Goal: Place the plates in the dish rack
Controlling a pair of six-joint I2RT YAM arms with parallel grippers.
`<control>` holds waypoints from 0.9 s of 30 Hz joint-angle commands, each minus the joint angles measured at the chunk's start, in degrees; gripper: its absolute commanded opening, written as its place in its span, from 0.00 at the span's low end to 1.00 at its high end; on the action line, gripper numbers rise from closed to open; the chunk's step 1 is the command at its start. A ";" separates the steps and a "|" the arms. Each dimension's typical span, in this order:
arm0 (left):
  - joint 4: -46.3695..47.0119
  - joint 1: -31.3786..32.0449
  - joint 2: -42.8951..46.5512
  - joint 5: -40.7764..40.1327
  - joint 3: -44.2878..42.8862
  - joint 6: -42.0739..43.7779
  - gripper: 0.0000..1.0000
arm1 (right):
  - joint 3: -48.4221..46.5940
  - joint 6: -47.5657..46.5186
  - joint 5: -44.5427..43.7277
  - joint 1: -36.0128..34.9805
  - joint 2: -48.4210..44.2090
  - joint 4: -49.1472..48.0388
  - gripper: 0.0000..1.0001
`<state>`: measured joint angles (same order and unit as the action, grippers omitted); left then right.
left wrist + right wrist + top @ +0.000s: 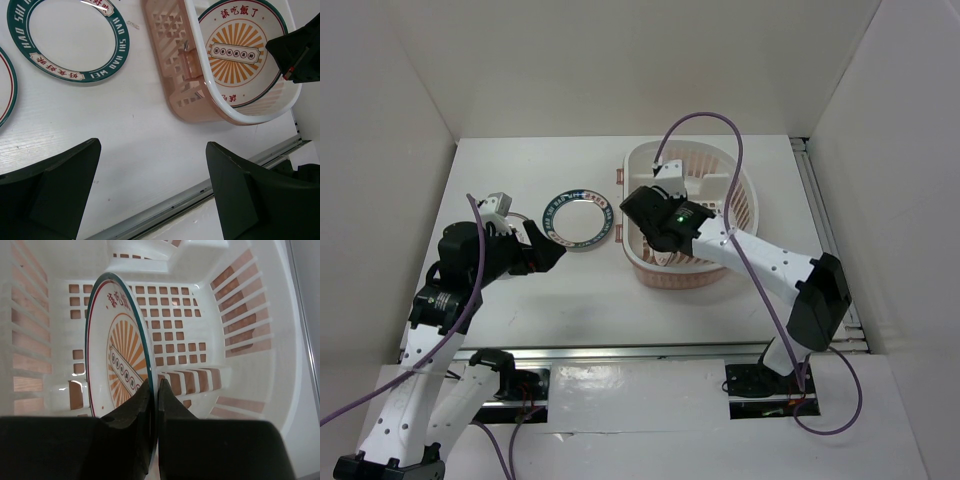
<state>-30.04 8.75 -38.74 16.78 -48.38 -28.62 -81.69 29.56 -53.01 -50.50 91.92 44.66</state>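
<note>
The dish rack (740, 190) stands at the back right. My right gripper (155, 385) reaches down inside it and is shut on the rim of the orange-red sunburst plate (122, 360), which stands upright on edge on the slotted base. The plate also shows in the left wrist view (235, 50), inside the rack (175, 50). The plate with the dark blue-green rim band (577, 217) lies flat on the table left of the rack. My left gripper (152, 150) is open and empty above bare table, just near of that plate (70, 37). An edge of a third plate (4, 90) shows at the far left.
A metal rail (165, 210) runs along the table's near edge. White walls enclose the table on the left, back and right. My right arm (770, 260) stretches from the near right across to the rack.
</note>
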 commanded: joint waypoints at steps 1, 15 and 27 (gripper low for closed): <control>1.04 0.12 0.60 0.45 0.04 0.85 1.00 | -2.33 4.18 -3.32 -1.18 2.12 2.96 0.00; 1.04 0.12 1.12 0.45 0.04 0.85 1.00 | -4.71 10.51 -5.43 -3.38 4.58 8.68 0.01; 1.04 0.12 1.65 0.45 0.04 0.85 1.00 | -6.38 12.27 -6.58 -4.52 6.78 10.44 0.00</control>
<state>-30.04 8.75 -37.98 16.78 -48.38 -28.62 -86.26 39.11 -60.27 -54.43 97.45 52.58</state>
